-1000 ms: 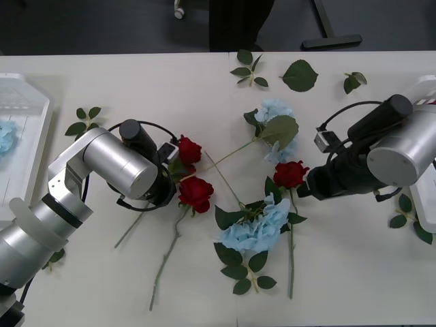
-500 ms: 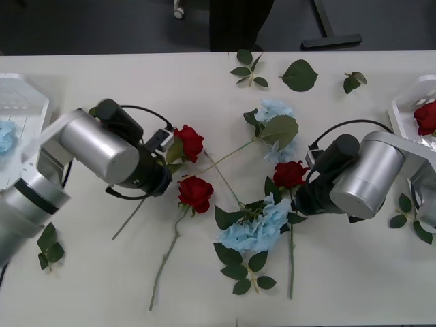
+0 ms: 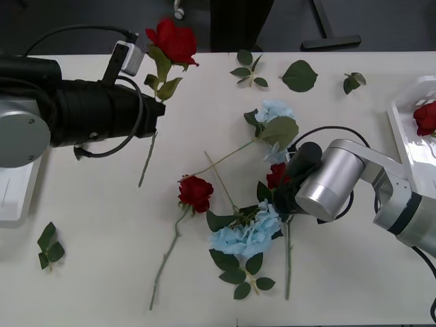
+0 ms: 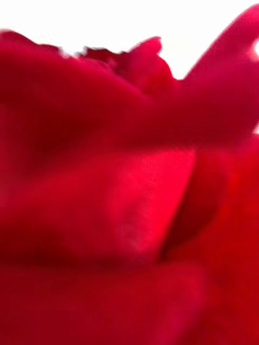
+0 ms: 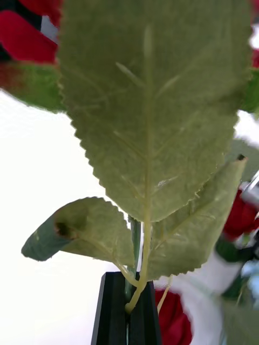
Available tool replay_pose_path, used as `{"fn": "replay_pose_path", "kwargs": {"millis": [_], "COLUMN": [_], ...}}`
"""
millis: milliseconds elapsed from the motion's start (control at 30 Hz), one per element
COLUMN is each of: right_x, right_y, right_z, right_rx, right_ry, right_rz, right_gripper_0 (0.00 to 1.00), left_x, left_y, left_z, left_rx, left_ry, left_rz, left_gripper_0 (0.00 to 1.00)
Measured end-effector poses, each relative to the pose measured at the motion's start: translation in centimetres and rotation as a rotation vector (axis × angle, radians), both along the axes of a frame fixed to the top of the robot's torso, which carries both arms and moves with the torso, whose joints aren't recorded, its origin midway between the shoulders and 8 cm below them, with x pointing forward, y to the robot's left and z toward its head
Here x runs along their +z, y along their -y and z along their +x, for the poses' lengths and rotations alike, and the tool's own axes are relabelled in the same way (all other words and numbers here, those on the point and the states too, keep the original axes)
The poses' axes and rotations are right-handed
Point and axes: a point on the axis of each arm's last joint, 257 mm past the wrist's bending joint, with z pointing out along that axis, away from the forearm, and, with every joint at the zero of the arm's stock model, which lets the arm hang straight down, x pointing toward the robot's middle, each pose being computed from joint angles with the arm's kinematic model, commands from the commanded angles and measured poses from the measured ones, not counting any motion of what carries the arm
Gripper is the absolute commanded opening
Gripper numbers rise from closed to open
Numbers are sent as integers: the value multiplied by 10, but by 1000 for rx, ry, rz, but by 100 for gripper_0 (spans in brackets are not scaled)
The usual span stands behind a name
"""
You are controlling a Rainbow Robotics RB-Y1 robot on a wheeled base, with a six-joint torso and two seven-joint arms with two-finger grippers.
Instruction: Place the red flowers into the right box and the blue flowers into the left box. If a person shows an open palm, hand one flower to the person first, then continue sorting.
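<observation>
The left gripper (image 3: pixel 158 112) is clamped on the stem of a rose (image 3: pixel 172 39), held up above the table (image 3: pixel 88 259) — the bloom rises past the gripper toward the far edge, and the stem hangs below it. In the left wrist view the black fingers (image 5: pixel 128 312) pinch the stem under its leaves (image 5: pixel 156 108). The right gripper (image 3: pixel 281 199) presses against another rose (image 3: pixel 275 175) beside a blue flower (image 3: pixel 245 230); I cannot tell how its fingers stand. A third rose (image 3: pixel 195 193) lies between the two grippers, and one more (image 3: pixel 426 117) sits in the right box (image 3: pixel 402 139).
</observation>
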Motion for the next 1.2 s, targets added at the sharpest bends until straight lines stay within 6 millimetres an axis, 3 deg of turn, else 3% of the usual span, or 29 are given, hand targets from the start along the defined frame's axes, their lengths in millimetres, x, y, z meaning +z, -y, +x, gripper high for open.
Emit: {"fn": "replay_pose_path", "kwargs": {"millis": [100,200,500,600,700,900,1033,1200], "right_x": [0,2,14,31,60,128,142,163], "right_y": [-5,-9,-11,-9,3,65,116,178], "right_z": [2,3,9,15,22,54,65,83], "right_rx": [5,5,-82,-122,-102,-1,-68,57], "right_ry": [6,7,-42,-61,-84,-5,23,125], "right_rz": [9,18,132,201,254,251,226,63], "right_gripper_0": [17,0,0,0,0,0,0,0], "left_x": [13,29,71,92,102,106,100,95], "left_y": [17,36,87,106,130,170,191,215], "left_z": [-2,-1,-10,-14,-24,-37,-35,-28], "left_rx": [-13,-26,-70,-87,-115,-147,-137,-133], "left_ry": [39,73,134,185,206,199,186,157], "left_rz": [-81,-165,-371,-465,-534,-663,-742,-779], "left_gripper_0": [0,0,0,0,0,0,0,0]}}
